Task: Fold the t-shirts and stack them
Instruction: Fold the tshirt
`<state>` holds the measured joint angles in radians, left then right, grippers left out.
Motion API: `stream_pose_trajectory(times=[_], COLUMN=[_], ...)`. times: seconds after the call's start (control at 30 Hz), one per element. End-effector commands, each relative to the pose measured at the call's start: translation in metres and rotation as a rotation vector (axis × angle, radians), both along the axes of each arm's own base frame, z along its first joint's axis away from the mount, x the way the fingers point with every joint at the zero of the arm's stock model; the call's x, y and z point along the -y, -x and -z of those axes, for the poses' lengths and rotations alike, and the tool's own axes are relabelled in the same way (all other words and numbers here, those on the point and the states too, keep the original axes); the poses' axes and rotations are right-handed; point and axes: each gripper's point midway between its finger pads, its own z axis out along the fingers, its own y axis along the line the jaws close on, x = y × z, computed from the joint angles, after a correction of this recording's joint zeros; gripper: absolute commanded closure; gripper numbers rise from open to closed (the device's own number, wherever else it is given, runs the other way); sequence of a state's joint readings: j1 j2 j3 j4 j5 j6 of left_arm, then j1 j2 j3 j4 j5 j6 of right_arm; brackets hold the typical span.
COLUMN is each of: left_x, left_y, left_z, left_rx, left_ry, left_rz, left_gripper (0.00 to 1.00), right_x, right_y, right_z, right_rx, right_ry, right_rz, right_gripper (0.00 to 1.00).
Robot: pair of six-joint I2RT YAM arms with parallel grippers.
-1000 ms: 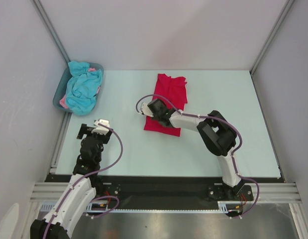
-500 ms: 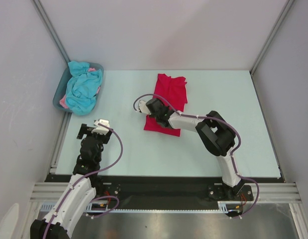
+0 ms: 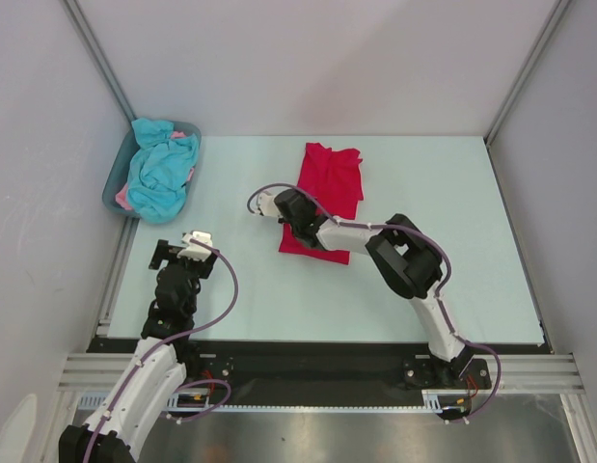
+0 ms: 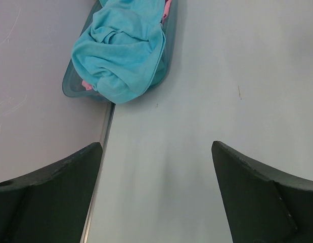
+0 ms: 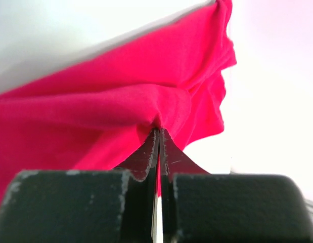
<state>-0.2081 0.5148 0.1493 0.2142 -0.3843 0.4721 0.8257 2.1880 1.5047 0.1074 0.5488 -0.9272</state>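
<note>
- We see a pale table (image 3: 443,212) with grey walls (image 3: 308,58) around it
- The red t-shirt (image 3: 332,183) lies in the middle; the turquoise t-shirt (image 3: 161,174) fills the tub (image 3: 110,188) at the upper left
- The right gripper (image 5: 157,136) pinches the red t-shirt's edge tight; the left gripper (image 4: 156,147) gapes wide, holding nothing
- The pink t-shirt (image 4: 168,7) is mostly hidden

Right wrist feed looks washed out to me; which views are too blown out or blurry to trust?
Right wrist: background blown out to white, but the red t-shirt and the right gripper shut on it read clearly. Left wrist: evenly lit, turquoise t-shirt in the tub sharp. Top external: even light, no glare.
</note>
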Motion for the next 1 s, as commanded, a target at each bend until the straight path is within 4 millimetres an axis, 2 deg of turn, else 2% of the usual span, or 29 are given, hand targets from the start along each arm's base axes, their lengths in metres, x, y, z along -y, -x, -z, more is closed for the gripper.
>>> stream_pose_trajectory(times=[0.0,0.03,0.07,0.1,0.13,0.17,0.2,0.27,0.3,0.47,0.5,0.63,0.77,0.9,0.93,0.97], left_x=[0.001,0.0,0.0,0.001,0.001,0.001,0.001,0.001,0.001,0.002,0.002,0.003,0.002,0.003,0.003,0.004], left_y=[-0.002,-0.001,-0.001,-0.001,-0.001,-0.001,-0.001,-0.001,-0.001,-0.002,-0.002,-0.002,-0.002,-0.001,-0.001,-0.001], left_z=[-0.006,-0.006,-0.006,-0.006,-0.006,-0.006,-0.005,-0.005,-0.005,-0.004,-0.003,-0.004,-0.004,-0.003,-0.004,-0.002], left_rx=[0.02,0.018,0.02,0.018,0.018,0.018,0.017,0.017,0.017,0.014,0.011,0.014,0.014,0.008,0.01,0.005], left_ry=[0.005,0.004,0.005,0.006,0.006,0.006,0.007,0.006,0.008,0.006,0.006,0.008,0.006,0.001,0.002,0.002], left_rz=[0.009,0.008,0.008,0.009,0.009,0.01,0.01,0.01,0.012,0.018,0.018,0.019,0.018,0.022,0.023,0.032], left_gripper=[0.04,0.04,0.04,0.04,0.04,0.04,0.04,0.04,0.04,0.04,0.04,0.04,0.05,0.06,0.07,0.07], right_x=[-0.011,-0.012,-0.012,-0.014,-0.013,-0.009,-0.011,-0.01,-0.011,-0.01,-0.009,-0.003,0.004,0.028,0.034,0.043], right_y=[-0.022,-0.027,-0.03,-0.035,-0.039,-0.043,-0.048,-0.049,-0.049,-0.041,-0.04,-0.037,-0.04,-0.054,-0.06,-0.055], right_z=[-0.02,-0.022,-0.016,-0.021,-0.022,-0.018,-0.029,-0.037,-0.047,-0.075,-0.088,-0.115,-0.129,-0.121,-0.116,-0.108], right_rx=[0.102,0.114,0.12,0.159,0.183,0.206,0.268,0.326,0.379,0.446,0.468,0.504,0.507,0.357,0.287,0.178], right_ry=[-0.025,-0.029,-0.01,-0.032,-0.033,-0.004,-0.047,-0.063,-0.094,-0.157,-0.192,-0.252,-0.276,-0.317,-0.354,-0.386], right_rz=[0.009,0.015,0.017,0.026,0.035,0.05,0.065,0.086,0.089,0.103,0.112,0.143,0.179,0.29,0.286,0.326], right_gripper=[1.0,1.0,1.0,0.95,0.83,0.67,0.41,0.22,0.12,0.09,0.08,0.08,0.08,0.07,0.08,0.09])
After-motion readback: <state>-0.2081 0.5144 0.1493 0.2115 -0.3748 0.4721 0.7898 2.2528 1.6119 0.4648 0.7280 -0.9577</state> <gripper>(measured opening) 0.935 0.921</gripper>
